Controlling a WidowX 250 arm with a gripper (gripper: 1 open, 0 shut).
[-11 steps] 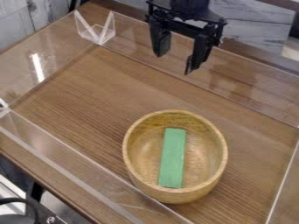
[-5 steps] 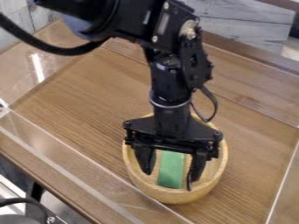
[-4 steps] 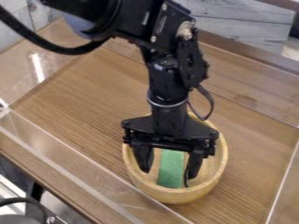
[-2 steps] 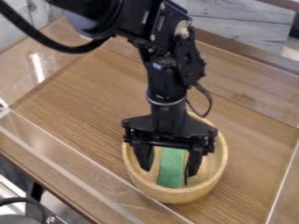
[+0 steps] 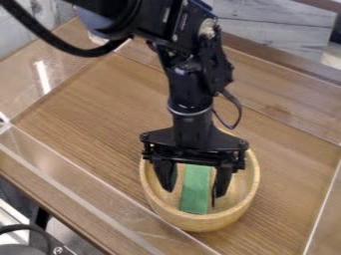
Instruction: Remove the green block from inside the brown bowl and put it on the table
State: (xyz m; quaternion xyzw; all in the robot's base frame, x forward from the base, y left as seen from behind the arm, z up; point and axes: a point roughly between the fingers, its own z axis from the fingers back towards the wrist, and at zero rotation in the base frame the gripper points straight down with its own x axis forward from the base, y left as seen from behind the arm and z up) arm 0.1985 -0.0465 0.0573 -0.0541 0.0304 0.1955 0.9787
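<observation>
Two black fingers of the gripper reach down into the brown bowl, spread wide and not yet closed on anything. Going from the left: the left part of the table is bare wood grain, bounded by a clear acrylic wall along its near-left edge. Further right, toward the near-right corner, sits the bowl, and the arm comes in from the far-left side and drops straight down over it.

The left finger stands just inside the bowl's left wall, the right finger toward its right wall, and the green block lies flat on the bowl's floor between them, its long side running from far to near. That straddle looks deliberate: with the jaws across the block's narrow width, closing them should pinch its long sides. Whether the tips touch the bowl's floor cannot be told.
</observation>
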